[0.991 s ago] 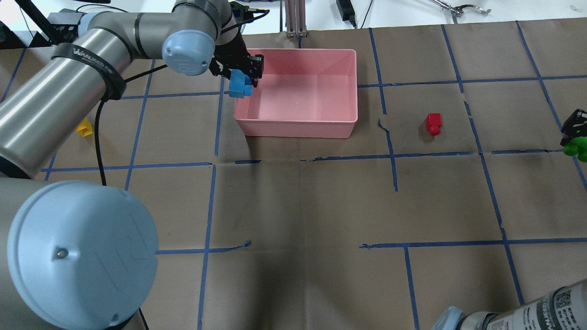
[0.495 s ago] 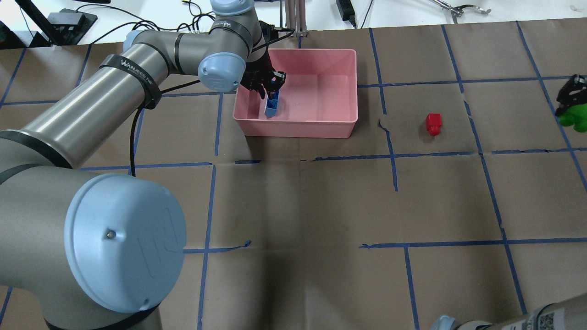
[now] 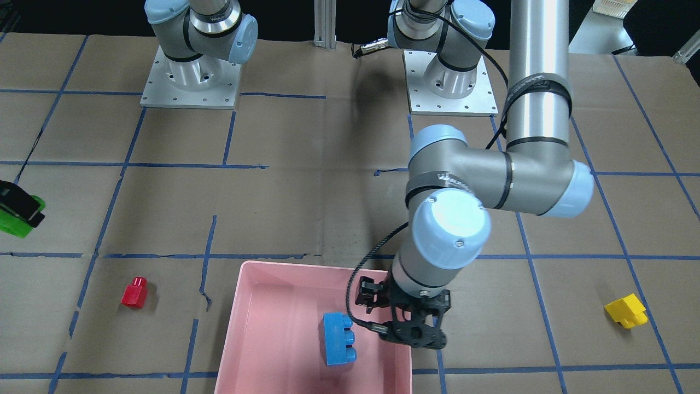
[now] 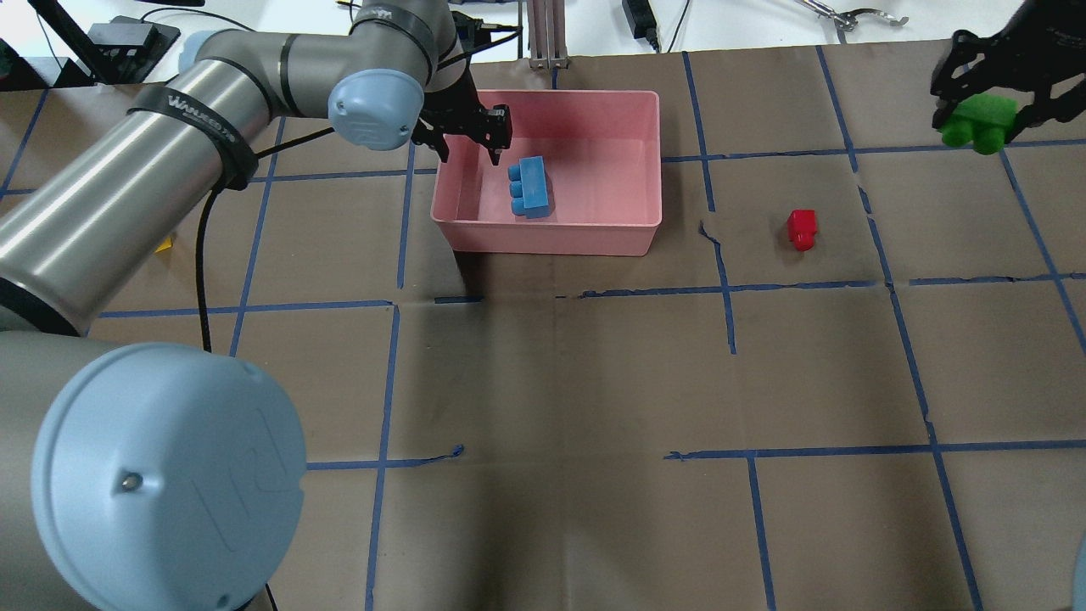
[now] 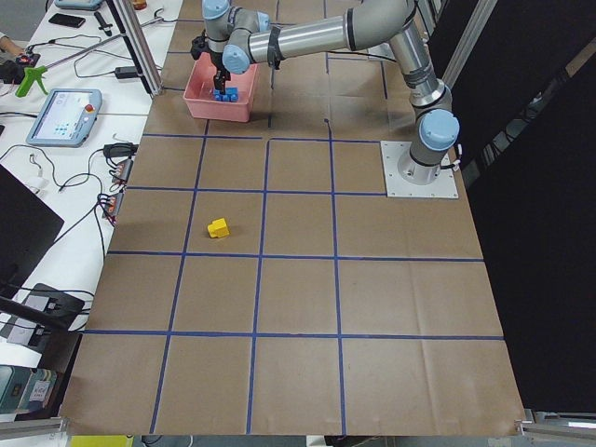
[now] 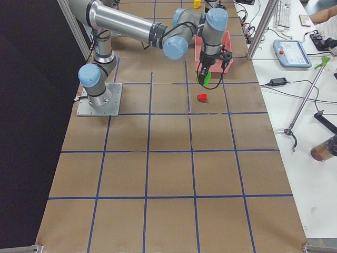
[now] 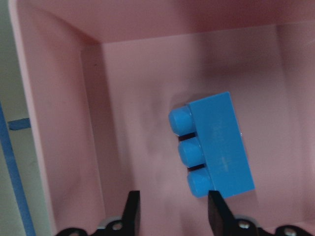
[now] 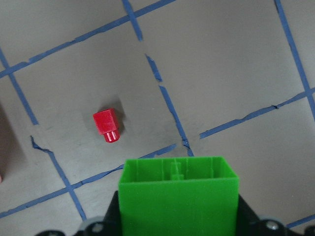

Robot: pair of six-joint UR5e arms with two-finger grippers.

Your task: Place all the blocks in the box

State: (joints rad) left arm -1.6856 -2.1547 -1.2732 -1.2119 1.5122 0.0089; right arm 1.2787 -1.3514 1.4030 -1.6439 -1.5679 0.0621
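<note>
1. Left gripper [image 4: 469, 146]: jaws spread wide, nothing between them, hanging over the box [image 4: 551, 92] close to the wall on the robot's left.
2. Just beside those fingertips, on the box floor: the blue three-stud brick [image 4: 530, 187], lying on its side. Long axis running roughly from the robot's side toward the far side in the overhead view, slightly skewed. All three studs pointing sideways at the box's left wall, with bare pink floor in between.
3. Right gripper [image 4: 984, 112]: closed on the green brick [image 4: 973, 123], held up off the table, far out to the robot's right and well apart from the box. Hollow underside showing in the right wrist view; studs showing on the robot-facing side in the overhead view.
4. Between box and green brick, flat on the brown paper [image 4: 551, 382]: the red one-stud brick [image 4: 802, 229], stud pointing toward the robot, well apart from the box.
5. Far out on the robot's left: the yellow brick [image 3: 626, 311], on the paper within the blue tape lines [image 4: 386, 382], well apart from the box.
</note>
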